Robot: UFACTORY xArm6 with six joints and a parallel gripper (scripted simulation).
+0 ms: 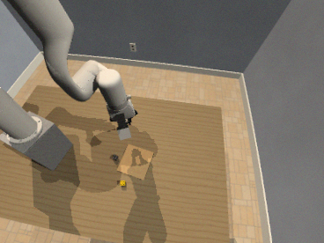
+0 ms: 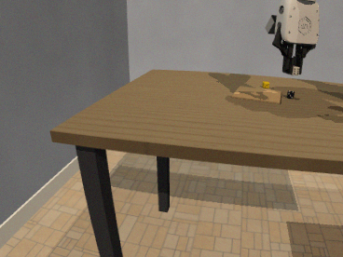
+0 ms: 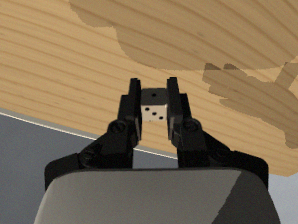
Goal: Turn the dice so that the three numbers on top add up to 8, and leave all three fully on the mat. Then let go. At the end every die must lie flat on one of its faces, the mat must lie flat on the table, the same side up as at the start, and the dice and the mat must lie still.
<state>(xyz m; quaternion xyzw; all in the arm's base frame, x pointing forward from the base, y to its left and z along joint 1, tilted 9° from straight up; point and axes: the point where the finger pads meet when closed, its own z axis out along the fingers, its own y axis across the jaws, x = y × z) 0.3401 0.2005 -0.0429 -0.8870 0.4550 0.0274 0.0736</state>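
Observation:
My gripper (image 2: 293, 71) (image 3: 153, 91) is shut on a white die (image 2: 295, 71) (image 3: 154, 111) and holds it above the table. In the wrist view, the die's bright face shows three pips and its shaded face one pip. The top view does not show the held die clearly. The light orange mat (image 1: 127, 158) (image 2: 274, 97) lies on the table, partly in shadow. A black die (image 1: 114, 158) (image 2: 291, 94) sits on the table beside the mat, off it. A yellow die (image 1: 122, 183) (image 2: 266, 85) also sits off the mat. The top numbers of these two are too small to read.
The wooden table (image 1: 194, 145) (image 2: 140, 112) (image 3: 45, 65) carries broad shadows of the arm. The grey arm base (image 1: 53, 150) stands at the left in the top view. Dark walls stand beyond the table's edges.

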